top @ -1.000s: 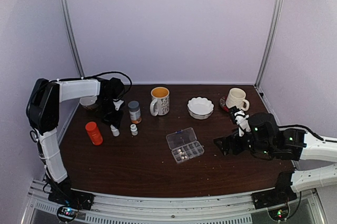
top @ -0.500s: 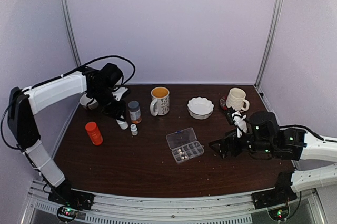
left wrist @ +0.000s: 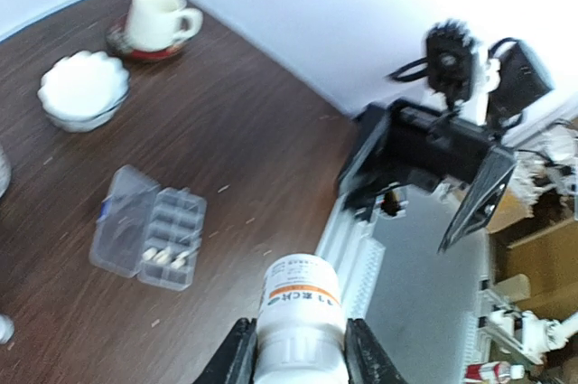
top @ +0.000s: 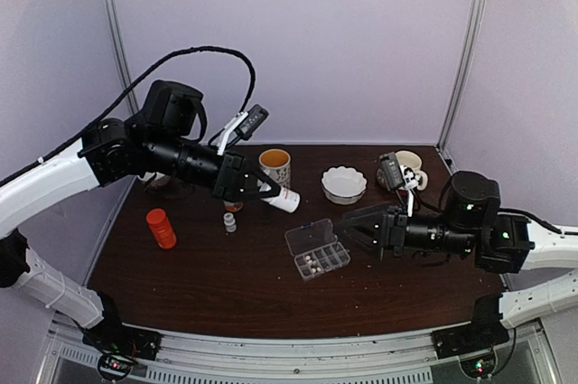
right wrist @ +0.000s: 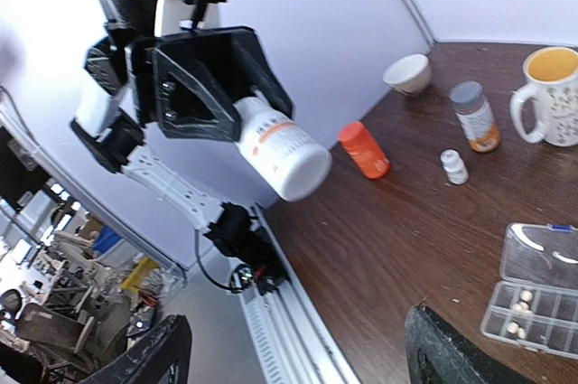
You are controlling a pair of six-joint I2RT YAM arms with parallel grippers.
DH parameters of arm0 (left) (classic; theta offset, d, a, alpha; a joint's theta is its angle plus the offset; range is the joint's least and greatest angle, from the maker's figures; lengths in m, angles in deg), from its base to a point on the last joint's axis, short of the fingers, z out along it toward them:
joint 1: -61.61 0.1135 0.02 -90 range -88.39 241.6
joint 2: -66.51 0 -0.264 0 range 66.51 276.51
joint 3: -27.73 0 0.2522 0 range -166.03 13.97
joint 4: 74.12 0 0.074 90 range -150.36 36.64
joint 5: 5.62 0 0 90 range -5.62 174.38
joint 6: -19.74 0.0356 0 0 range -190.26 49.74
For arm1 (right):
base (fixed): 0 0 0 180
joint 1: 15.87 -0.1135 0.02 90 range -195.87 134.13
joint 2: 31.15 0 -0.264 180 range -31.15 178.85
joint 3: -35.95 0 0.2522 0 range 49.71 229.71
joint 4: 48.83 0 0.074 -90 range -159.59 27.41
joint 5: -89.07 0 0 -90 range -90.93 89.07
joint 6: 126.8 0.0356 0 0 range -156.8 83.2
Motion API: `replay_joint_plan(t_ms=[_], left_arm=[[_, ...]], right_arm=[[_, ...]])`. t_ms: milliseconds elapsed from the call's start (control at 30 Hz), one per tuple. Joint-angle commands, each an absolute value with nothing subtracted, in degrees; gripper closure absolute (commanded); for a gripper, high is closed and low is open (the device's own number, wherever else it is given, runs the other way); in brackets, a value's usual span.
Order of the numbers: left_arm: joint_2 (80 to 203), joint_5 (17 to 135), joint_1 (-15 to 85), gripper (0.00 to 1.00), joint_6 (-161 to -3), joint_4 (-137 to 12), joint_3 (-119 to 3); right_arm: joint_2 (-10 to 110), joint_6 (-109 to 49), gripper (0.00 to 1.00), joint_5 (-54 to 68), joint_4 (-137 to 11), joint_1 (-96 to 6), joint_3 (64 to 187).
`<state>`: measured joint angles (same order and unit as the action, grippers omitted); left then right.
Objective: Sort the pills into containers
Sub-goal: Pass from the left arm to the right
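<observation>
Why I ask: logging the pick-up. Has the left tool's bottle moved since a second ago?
Yes. The white bottle in the left tool rose rightward, from beside the orange bottle toward the mug.

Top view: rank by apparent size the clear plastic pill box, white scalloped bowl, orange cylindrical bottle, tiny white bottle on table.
1. clear plastic pill box
2. white scalloped bowl
3. orange cylindrical bottle
4. tiny white bottle
No ties.

Enclosure: plain pale lilac-white panel walls (top: 298, 41) on three sides, joined at the back corners by two slim grey metal poles (top: 109, 4). Dark brown wooden table (top: 226, 285), with a ribbed aluminium rail (top: 298, 359) along the near edge. Light even and diffuse, shadows soft. Past the rail: grey floor (left wrist: 424, 294) and blurred brown cardboard boxes (left wrist: 540, 262).
</observation>
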<state>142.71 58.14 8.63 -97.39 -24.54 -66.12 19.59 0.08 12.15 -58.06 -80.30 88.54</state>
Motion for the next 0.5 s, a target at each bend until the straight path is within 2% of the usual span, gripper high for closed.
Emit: replay_joint_plan(t_ms=[0, 167, 467], left_arm=[[143.23, 52.64, 4.65, 0.75, -101.75, -38.82, -66.24], [144.00, 53.60, 2.43, 0.75, -100.98, -39.30, -67.59], [144.02, 50.91, 1.67, 0.75, -101.90, -41.97, -67.24]], right_arm=[[21.45, 6.62, 0.17, 12.19, -48.22, -83.05, 91.25], [24.33, 11.07, 0.28, 13.81, -39.72, -84.34, 91.48], [26.49, 12.17, 0.46, 14.33, -38.10, -85.05, 92.81]])
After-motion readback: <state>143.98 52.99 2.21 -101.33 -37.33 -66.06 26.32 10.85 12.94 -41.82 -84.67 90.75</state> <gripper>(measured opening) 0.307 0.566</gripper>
